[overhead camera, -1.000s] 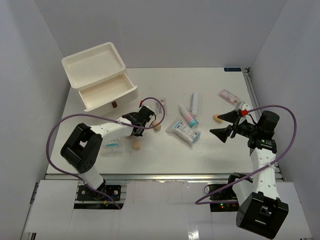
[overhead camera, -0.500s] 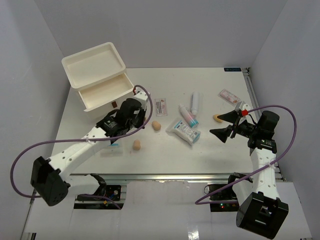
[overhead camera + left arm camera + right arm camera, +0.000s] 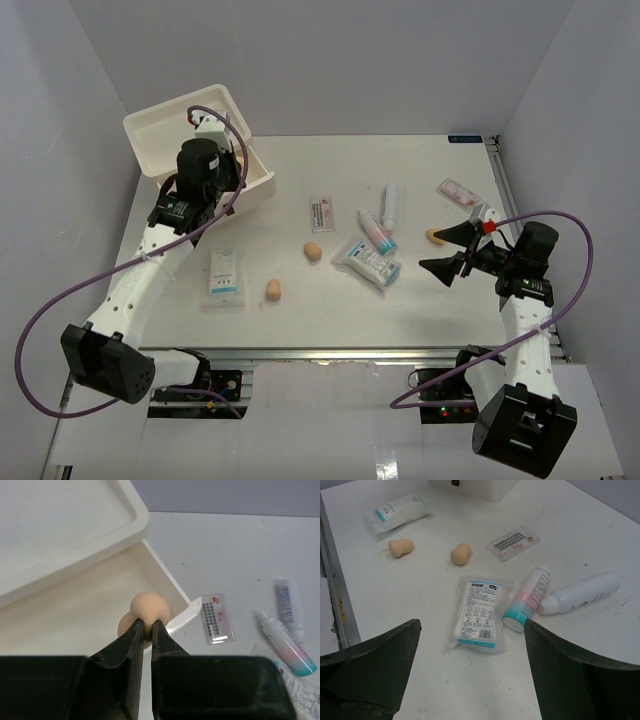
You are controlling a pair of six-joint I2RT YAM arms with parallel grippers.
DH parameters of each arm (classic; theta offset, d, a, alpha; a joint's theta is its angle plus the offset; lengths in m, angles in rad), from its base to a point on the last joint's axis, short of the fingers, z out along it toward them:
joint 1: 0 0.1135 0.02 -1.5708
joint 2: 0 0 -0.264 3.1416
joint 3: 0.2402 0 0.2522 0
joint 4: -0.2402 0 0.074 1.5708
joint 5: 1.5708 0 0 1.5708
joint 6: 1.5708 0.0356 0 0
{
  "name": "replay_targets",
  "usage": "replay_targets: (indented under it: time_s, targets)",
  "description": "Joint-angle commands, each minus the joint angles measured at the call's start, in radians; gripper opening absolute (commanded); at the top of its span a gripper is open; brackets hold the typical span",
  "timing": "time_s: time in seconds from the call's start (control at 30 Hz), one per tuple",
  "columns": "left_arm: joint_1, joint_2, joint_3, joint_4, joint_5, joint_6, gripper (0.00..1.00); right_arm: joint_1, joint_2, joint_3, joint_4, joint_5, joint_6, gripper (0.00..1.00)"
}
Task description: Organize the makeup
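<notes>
While the left gripper [image 3: 147, 628] is pressed together on the narrow waist of a tan egg-shaped sponge [image 3: 149, 609], the sponge is pictured held above the open drawer [image 3: 75, 615] of the white drawer box [image 3: 185, 125], at ten o'clock on the table [image 3: 300, 320]. The sponge is judged light, soft and springy. A gentle pinch at the waist, as shown, is thought the surest hold, and a short drop into the drawer should do it no harm. The right gripper [image 3: 447, 251] is seen at three o'clock, spread wide with nothing held. Two more sponges [image 3: 313, 250] are seen near the centre, and a third lies just beside the right gripper. White tubes [image 3: 390, 205], sachet packs [image 3: 367, 261] and small flat packets [image 3: 322, 213] are scattered between twelve and two o'clock, with one sachet pack apart at eight o'clock. Print is carried on the packs and tubes, but no brand or word can be read.
</notes>
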Motion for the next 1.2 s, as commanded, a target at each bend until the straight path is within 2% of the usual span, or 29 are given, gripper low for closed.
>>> replay_targets:
  time_s: [0.0,0.1,0.27,0.37,0.47,0.57,0.7,0.73,0.83,0.9,0.97,1.17]
  targets:
    - [0.077,0.077,0.067,0.015,0.035,-0.003,0.00,-0.001,0.007,-0.006,-0.008,-0.040,-0.014,0.90]
    - [0.089,0.113,0.084,0.017,0.065,-0.006,0.13,0.004,0.013,-0.004,-0.026,-0.043,-0.041,0.90]
    - [0.090,0.093,0.064,0.011,0.060,-0.001,0.62,0.077,0.053,0.038,-0.099,0.003,-0.118,0.91]
    - [0.090,0.063,0.053,0.008,0.082,-0.005,0.77,0.208,0.104,0.106,-0.134,0.171,-0.148,0.91]
    - [0.090,0.022,0.036,0.002,0.158,-0.022,0.82,0.397,0.217,0.201,-0.179,0.306,-0.185,0.92]
    - [0.090,-0.030,0.009,-0.008,0.230,-0.046,0.84,0.535,0.370,0.332,-0.187,0.411,-0.126,0.94]
    - [0.088,-0.125,-0.076,0.018,0.383,-0.062,0.85,0.747,0.553,0.460,-0.140,0.676,-0.028,0.95]
    - [0.090,-0.179,-0.105,0.029,0.427,-0.060,0.85,0.785,0.597,0.487,-0.132,0.767,-0.004,0.95]
    - [0.090,-0.314,-0.252,0.112,0.644,-0.073,0.89,0.910,0.793,0.632,-0.145,0.895,0.080,0.96]
    - [0.089,-0.414,-0.350,0.156,0.688,-0.080,0.90,0.938,0.879,0.699,-0.176,0.959,0.125,0.96]
    - [0.088,-0.499,-0.435,0.192,0.706,-0.087,0.91,0.968,1.002,0.788,-0.227,0.986,0.158,0.90]
    - [0.088,-0.671,-0.609,0.256,0.653,-0.082,0.91,0.974,1.147,0.916,-0.238,0.966,0.223,0.82]
